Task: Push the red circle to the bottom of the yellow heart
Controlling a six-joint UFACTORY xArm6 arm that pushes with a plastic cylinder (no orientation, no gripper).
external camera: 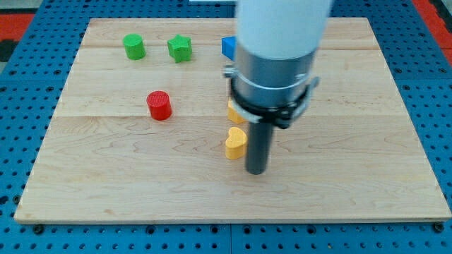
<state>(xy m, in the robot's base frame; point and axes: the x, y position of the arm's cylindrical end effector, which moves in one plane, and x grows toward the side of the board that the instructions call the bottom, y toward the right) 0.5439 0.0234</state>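
Wooden bench before you carries the red circle, a light, stiff puck well left of the yellow heart; no hand exists, so push its top-left edge with my tip.

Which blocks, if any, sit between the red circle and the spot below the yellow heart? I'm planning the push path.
None visible. The board between the red circle and the spot under the yellow heart is bare wood. My tip rests just right of the heart, beyond that spot.
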